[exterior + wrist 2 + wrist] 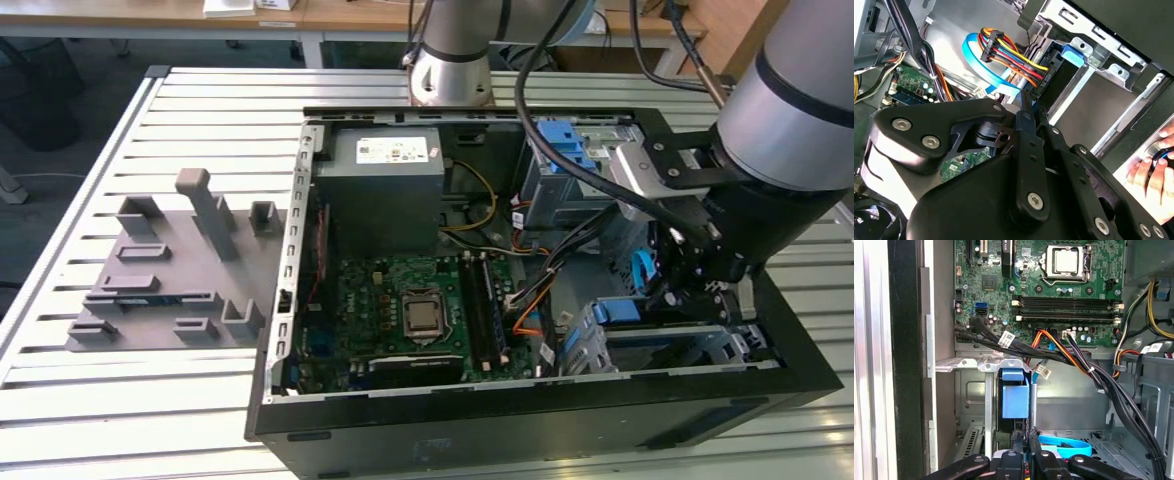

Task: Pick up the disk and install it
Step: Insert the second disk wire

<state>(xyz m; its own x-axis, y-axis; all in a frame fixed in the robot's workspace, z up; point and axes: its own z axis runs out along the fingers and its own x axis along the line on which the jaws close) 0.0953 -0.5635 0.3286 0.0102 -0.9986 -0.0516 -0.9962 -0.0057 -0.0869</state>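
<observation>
I count one open computer case (534,420), one motherboard (400,310), one grey power supply box (384,170), one grey fixture block (167,270), and one gripper (714,275).

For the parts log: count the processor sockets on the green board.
1. The processor socket sits mid-board on the green board; cables cover one board edge, so more could be hidden.

The arm (801,110) is built of silver-grey tubes with black joints, black cables (587,170) are run along it, and the gripper (1029,165) is formed of matte black linkage bars joined by round silver screws (1035,201).
</observation>
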